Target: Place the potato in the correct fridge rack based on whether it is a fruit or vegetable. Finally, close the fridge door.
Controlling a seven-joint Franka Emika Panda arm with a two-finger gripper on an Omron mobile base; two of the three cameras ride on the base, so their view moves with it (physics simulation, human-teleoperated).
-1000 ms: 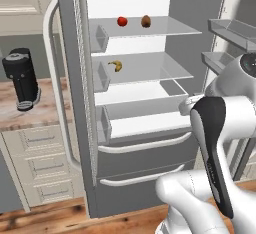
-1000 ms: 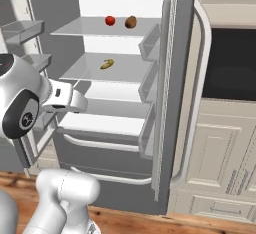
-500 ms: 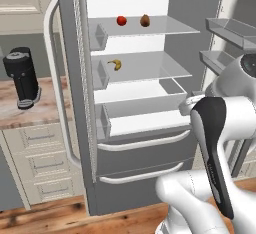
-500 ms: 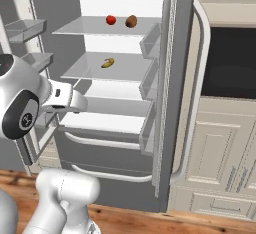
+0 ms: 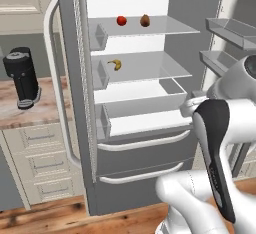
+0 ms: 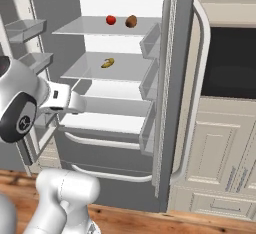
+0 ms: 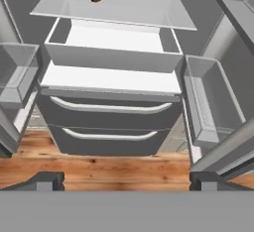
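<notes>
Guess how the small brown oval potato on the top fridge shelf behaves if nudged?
The small brown oval potato would probably roll or wobble: it is rounded, and the pale translucent top shelf looks flat and smooth. It likely stays rigid. The red round fruit alongside could get bumped.

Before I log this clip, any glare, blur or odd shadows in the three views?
Left base view: even flat lighting, potato crisp on the fridge rack, no glare. Right base view: same, only a soft shadow under the banana. Hand view: sharp, gripper fingertips dark at the bottom, edges of the fridge splay outward.
</notes>
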